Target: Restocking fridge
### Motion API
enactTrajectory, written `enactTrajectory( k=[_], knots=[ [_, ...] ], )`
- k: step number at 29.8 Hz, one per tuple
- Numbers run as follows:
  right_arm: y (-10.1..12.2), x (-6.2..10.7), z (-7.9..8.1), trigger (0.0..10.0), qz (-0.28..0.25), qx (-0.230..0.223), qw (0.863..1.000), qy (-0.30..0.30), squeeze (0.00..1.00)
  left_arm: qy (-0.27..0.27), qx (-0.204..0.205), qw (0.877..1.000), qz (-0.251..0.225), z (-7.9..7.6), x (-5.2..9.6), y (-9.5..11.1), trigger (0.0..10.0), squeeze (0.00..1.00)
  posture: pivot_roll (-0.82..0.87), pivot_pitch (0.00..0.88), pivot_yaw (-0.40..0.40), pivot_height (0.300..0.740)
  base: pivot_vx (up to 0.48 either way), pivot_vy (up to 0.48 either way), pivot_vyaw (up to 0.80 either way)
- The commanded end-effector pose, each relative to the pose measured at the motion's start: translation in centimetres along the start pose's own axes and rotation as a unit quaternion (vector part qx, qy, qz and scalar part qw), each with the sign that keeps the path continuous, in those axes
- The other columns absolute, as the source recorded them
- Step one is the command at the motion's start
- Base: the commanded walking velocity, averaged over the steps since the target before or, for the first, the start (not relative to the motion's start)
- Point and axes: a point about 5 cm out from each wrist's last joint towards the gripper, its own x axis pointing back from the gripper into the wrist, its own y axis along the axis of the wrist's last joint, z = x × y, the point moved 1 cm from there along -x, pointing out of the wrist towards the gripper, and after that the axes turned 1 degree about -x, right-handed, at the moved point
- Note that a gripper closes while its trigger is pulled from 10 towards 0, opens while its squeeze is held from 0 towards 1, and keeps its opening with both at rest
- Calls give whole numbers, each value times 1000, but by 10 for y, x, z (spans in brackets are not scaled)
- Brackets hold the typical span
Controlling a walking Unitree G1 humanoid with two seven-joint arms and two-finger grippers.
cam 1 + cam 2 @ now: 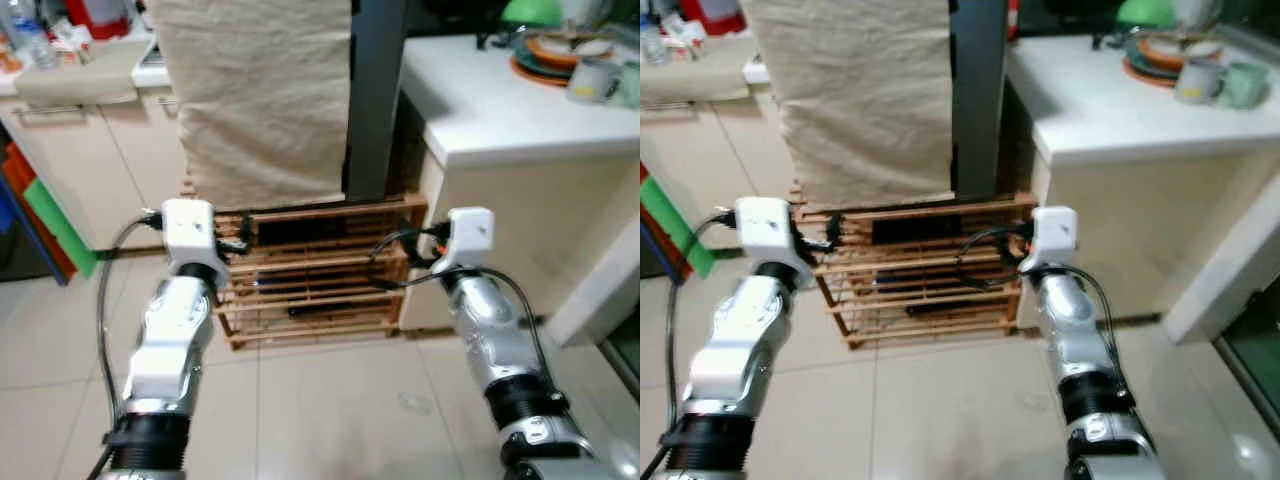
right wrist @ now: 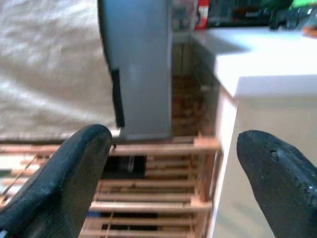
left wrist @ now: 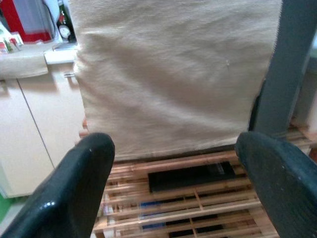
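A tall grey fridge-like cabinet (image 1: 375,100) stands on a low wooden slatted rack (image 1: 310,290), and a beige cloth (image 1: 260,100) hangs over its front. Both my arms are raised before the rack. In the left wrist view my left gripper (image 3: 173,163) is open, its black fingers (image 3: 79,188) spread wide and aimed at the cloth's lower edge. My right gripper (image 2: 173,163) is open too, facing the grey cabinet's corner (image 2: 138,69) and the rack's right end. Neither holds anything. Dark flat items lie on the rack's shelves.
A white counter (image 1: 500,110) juts out on the right, close to my right arm, with plates and mugs (image 1: 570,55) at its back. Cream cabinets (image 1: 80,160) and leaning coloured boards (image 1: 50,225) stand at the left. Tiled floor (image 1: 330,400) lies below my arms.
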Motion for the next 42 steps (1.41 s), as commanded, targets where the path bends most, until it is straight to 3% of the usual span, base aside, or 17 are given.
enactTrajectory(
  k=[1, 19, 21, 27, 37, 42],
  knots=[
    [4, -3, 10, 10000, -9, -6, 1000, 12, 0, 16, -6, 1000, 2, 10, 0, 0, 10000, 0, -109, 0, 27, 740, 442, 0, 0],
    [0, -1, 5, 10000, -5, 0, 1000, 4, 0, 19, 5, 1000, 14, 12, -2, -8, 10000, 0, -115, 0, 28, 740, 410, 170, 0],
    [1, -1, 4, 10000, -6, 1, 1000, 4, 0, 9, -2, 1000, 5, 8, -2, -5, 10000, 0, -115, 0, 27, 740, 0, 0, 0],
    [1, 0, 3, 10000, -9, -1, 1000, 0, 0, -16, 31, 999, -5, 0, -2, -2, 10000, 0, -118, 0, 32, 740, 0, 238, 0],
    [-1, 2, -1, 10000, -6, -5, 1000, -10, 0, -24, 38, 999, -2, 0, -1, -3, 10000, 0, -121, 0, 38, 740, 0, 478, 0],
    [-3, 3, -3, 10000, -1, -6, 1000, -13, 0, -25, 38, 999, -3, 0, 0, -3, 10000, 0, -121, 0, 39, 740, 0, 480, -699]
  ],
)
